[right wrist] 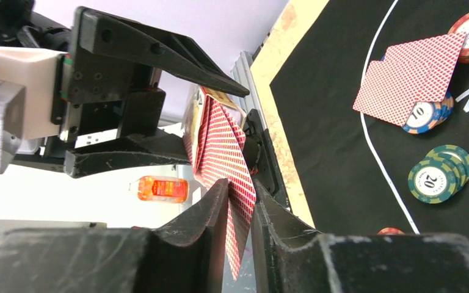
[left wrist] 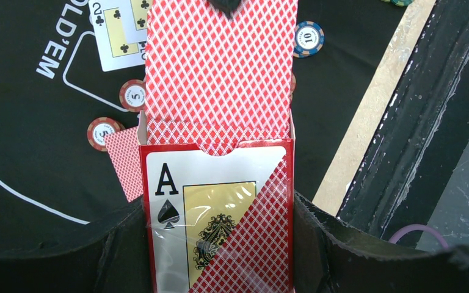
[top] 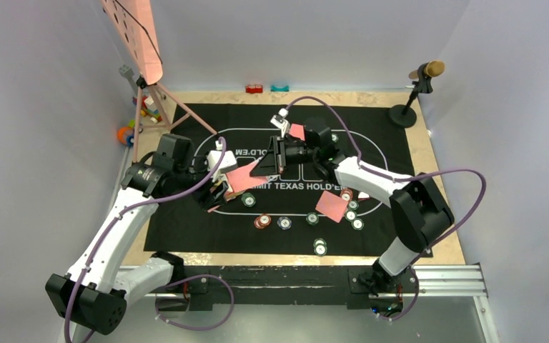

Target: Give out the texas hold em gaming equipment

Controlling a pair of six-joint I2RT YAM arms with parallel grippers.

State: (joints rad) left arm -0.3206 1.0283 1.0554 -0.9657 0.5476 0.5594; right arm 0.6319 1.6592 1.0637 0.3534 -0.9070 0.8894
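Left wrist, red diamond-backed cards (left wrist: pixel 220 61), open ace-printed box (left wrist: pixel 220 232)

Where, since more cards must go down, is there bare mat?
The mat's far-right corner, beside the microphone stand, is bare; so is its near-left corner, left of the chips. The near-right oval is crowded with those chips and a face-down card.

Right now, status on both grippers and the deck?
Left gripper shut on card box. Right gripper shut on red-backed sheet at box mouth, flap or card unclear. Chips, dealt cards on mat; no obstruction seen.
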